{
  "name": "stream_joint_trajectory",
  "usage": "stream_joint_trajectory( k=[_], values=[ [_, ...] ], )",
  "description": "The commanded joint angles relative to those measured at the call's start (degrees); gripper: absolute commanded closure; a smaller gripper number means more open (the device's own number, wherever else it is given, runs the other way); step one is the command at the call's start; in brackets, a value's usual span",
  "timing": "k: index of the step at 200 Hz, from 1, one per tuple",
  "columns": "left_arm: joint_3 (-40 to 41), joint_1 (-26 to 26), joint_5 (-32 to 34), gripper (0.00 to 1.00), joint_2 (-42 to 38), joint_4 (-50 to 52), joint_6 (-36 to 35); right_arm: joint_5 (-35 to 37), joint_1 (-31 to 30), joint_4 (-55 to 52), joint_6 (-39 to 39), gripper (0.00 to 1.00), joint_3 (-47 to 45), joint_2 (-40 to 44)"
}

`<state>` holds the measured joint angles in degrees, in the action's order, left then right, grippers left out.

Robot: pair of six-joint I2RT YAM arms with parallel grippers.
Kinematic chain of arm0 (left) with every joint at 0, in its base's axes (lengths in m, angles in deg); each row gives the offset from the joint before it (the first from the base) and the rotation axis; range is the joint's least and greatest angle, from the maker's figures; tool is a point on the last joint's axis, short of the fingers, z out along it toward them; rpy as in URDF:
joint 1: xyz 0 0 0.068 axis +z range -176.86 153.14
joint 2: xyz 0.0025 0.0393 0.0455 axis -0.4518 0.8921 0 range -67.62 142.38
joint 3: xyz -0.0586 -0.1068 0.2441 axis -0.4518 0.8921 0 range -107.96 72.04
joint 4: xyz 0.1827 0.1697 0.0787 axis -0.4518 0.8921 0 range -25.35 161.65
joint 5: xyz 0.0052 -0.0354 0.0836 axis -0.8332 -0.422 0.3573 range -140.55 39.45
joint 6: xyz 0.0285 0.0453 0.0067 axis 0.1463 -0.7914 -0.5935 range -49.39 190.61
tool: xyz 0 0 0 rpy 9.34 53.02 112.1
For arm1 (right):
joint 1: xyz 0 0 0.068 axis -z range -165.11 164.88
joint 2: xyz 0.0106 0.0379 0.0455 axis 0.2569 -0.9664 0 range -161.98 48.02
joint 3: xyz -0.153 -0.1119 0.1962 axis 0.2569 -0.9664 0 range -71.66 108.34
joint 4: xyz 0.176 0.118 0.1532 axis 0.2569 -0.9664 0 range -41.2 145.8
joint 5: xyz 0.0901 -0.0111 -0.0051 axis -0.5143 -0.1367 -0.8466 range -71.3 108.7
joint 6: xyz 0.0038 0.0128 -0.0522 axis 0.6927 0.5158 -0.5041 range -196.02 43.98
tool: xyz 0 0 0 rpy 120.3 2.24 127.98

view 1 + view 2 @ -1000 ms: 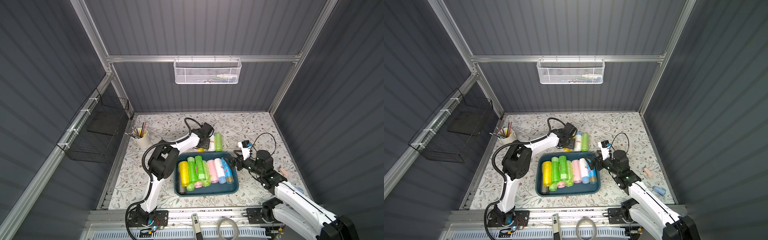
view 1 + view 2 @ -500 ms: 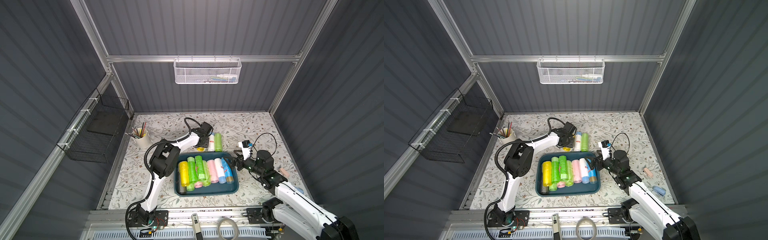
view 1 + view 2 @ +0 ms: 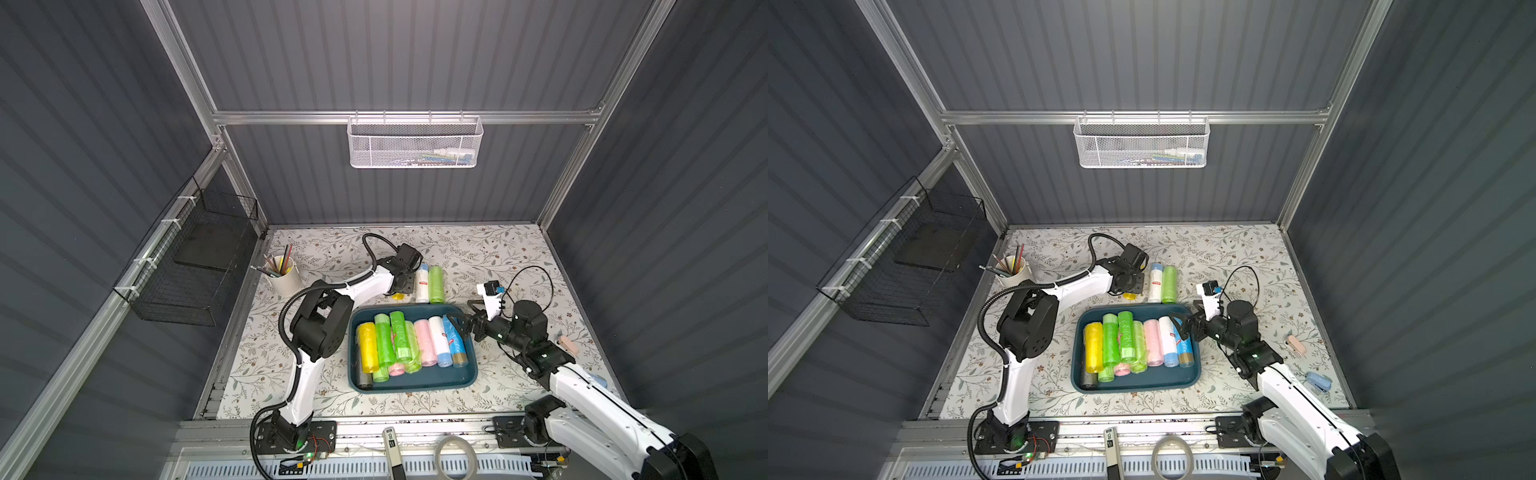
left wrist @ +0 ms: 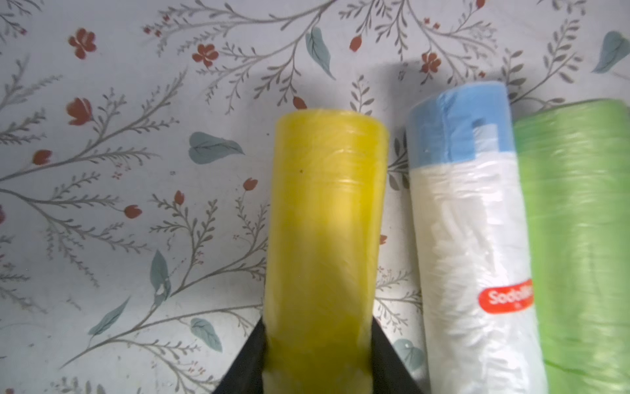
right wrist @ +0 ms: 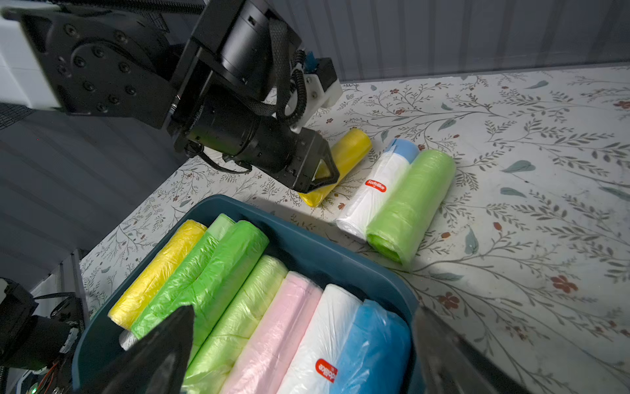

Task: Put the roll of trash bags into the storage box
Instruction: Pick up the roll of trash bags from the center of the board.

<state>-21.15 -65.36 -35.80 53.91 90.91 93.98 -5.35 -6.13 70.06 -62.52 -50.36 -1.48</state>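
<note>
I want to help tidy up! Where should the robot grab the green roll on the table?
Probably across the middle of the light green roll, coming straight down from above: it lies flat on its side. The white roll touches one long side, so one finger must slip into that seam.

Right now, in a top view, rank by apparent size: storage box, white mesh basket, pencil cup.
1. storage box
2. white mesh basket: similar width, less area; it hangs higher, nearer the camera, so real size is unsure
3. pencil cup: clearly smallest

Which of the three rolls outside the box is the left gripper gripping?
The yellow roll, clamped in the left gripper; the white roll and green roll lie free.
</note>
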Motion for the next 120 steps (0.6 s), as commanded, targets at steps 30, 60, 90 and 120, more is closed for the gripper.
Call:
stream_joint_trajectory(
  k=[30,60,90,120],
  values=[
    [0.1,0.7,2.0,0.61,-5.8,-1.2,0.9,-0.7,0.3,-0.5,0.0,0.01,1.0,0.4],
    [0.0,0.7,1.5,0.6,-8.2,-0.1,2.5,-0.8,0.3,-0.5,0.0,0.01,1.1,0.6],
    [0.6,0.7,-0.9,0.6,-10.5,0.2,5.1,-1.3,0.3,-0.1,0.0,0.01,0.9,0.6],
    [3.3,0.7,-6.4,0.61,-13.4,-2.2,8.8,-1.6,0.3,1.0,-0.1,0.01,0.3,0.9]
  ],
)
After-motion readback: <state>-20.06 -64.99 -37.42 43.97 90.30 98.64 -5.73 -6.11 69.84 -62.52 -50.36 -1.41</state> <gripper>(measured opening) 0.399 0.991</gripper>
